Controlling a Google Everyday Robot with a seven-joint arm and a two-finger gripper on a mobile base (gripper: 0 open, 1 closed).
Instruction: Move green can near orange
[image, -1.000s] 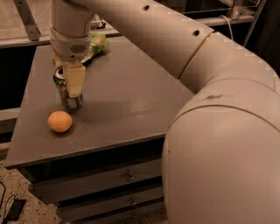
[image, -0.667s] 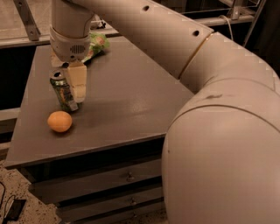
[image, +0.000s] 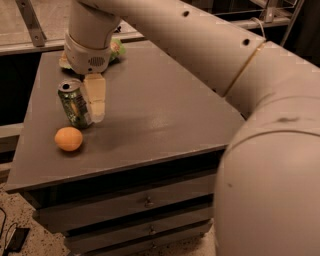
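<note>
At left of frame your gripper (image: 95, 112) sits just beside the green can (image: 75, 104), standing just above the orange (image: 68, 138); its jaws are open, and pulling away sideways could topple the can.

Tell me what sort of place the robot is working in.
Probably an office or lab workroom: a grey cabinet with drawers, metal framing behind, and the gripper beside the green can near the orange.

The small green metal drink can (image: 75, 105), silver-topped, stands upright on the tabletop (image: 160, 110) at left of frame, near the round orange fruit (image: 68, 139) below it; the claw (image: 93, 107) is at its right side.
</note>
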